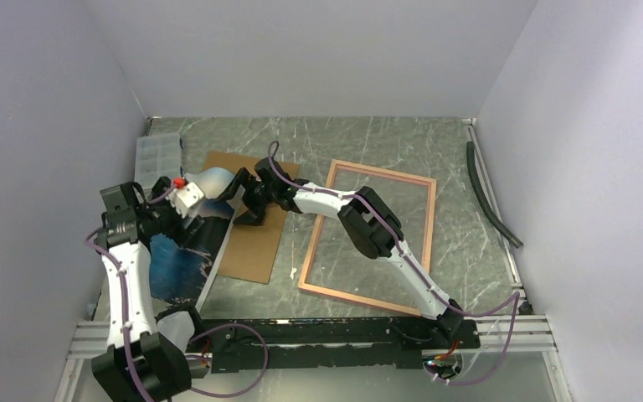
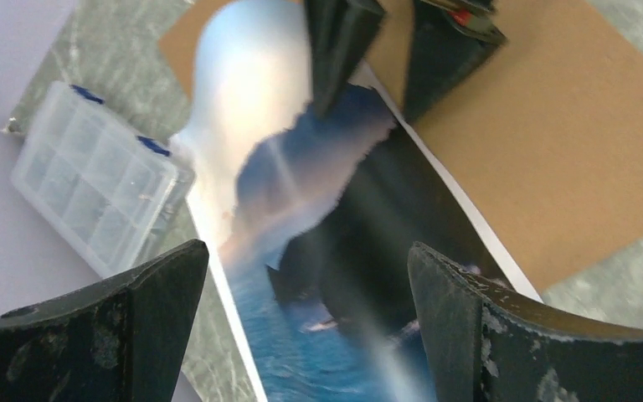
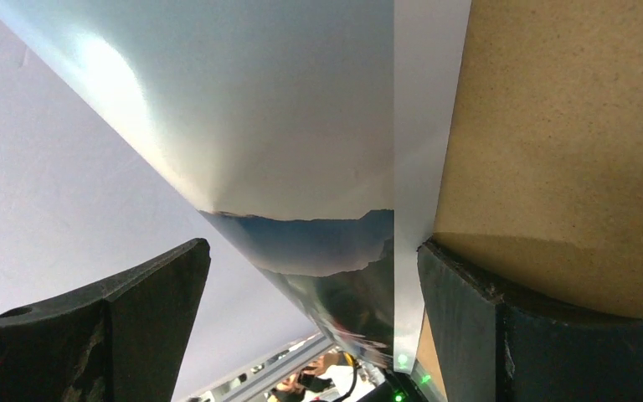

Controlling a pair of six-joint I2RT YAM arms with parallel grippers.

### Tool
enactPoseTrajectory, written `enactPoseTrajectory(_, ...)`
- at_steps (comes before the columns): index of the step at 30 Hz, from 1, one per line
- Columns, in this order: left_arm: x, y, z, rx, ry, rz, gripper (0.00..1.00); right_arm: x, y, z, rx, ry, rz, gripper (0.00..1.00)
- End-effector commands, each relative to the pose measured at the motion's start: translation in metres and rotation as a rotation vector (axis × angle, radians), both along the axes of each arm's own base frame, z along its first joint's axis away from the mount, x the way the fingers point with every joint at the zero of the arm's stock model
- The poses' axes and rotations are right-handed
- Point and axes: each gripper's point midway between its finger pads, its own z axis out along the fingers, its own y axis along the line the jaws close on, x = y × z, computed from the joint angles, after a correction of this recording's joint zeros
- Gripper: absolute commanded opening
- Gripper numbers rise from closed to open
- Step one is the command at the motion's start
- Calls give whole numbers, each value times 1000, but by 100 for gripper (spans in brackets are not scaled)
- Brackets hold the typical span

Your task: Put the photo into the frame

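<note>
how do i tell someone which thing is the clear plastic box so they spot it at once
Look to the far left corner of the green marbled table. There lies the clear plastic box, divided into small compartments, with blue clasps. Its neighbours, the glossy photo and the brown board, are opaque sheets; it alone is see-through.

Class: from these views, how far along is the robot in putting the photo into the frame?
Done: nothing yet; the frame lies apart and empty. In hand: the photo lies curled, partly over the brown backing board; the open right gripper straddles its edge and the open left gripper hovers above it, neither gripping. Left: grip the photo, carry it over, lay it in the frame.
</note>
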Motion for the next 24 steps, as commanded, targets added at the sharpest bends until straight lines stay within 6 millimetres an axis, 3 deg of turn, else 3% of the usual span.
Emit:
enactPoseTrajectory(1, -36, -12, -19, 69, 34, -149, 95, 7, -5, -26, -34, 10, -22, 100)
enactPoseTrajectory(5, -65, -13, -23, 112, 76, -243, 95, 12, -8, -26, -21, 15, -27, 100)
enactPoseTrajectory(11, -74, -1, -24, 183, 135, -259, 95, 18, -3, -17, 27, 14, -21, 100)
enactPoseTrajectory(17, -123, 46, -17, 387, 168, -360, 95, 25, 7, -7, 66, 9, -16, 100)
enactPoseTrajectory(20, -131, 60, -7, 402, 144, -365, 95, 31, 11, -4, 92, 12, -32, 100)
enactPoseTrajectory(24, -141, 63, -12, 449, 139, -384, 95, 45, 19, 7, 136, 4, -61, 100)
